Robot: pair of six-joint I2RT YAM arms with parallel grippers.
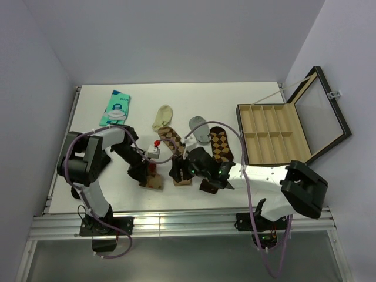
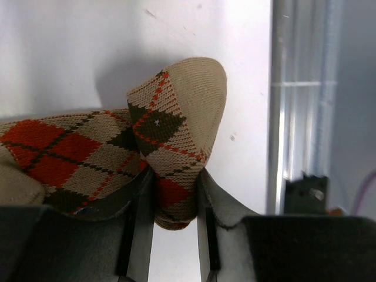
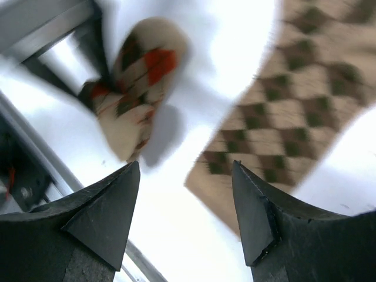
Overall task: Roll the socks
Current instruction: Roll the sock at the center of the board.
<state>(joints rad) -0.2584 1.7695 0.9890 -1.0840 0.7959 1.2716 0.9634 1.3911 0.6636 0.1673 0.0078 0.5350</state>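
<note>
The sock with red-orange diamonds (image 2: pixel 70 153) lies near the table's front edge, its end folded up. My left gripper (image 2: pixel 175 179) is shut on that folded end (image 1: pixel 154 181). The tan sock with dark brown diamonds (image 1: pixel 171 138) lies to its right. The dark brown sock with tan diamonds (image 1: pixel 221 145) lies further right. My right gripper (image 3: pixel 185 167) is open and empty above the tan sock's cuff (image 3: pixel 282 117), with the red-orange sock (image 3: pixel 132 82) to its left. In the top view it (image 1: pixel 178 172) hovers between the socks.
A wooden compartment box (image 1: pixel 242 126) with an open glass lid (image 1: pixel 322 111) stands at the right. A teal packet (image 1: pixel 116 108) lies at the back left. The metal rail (image 1: pixel 176 224) runs along the table's front edge. The right wrist view is blurred.
</note>
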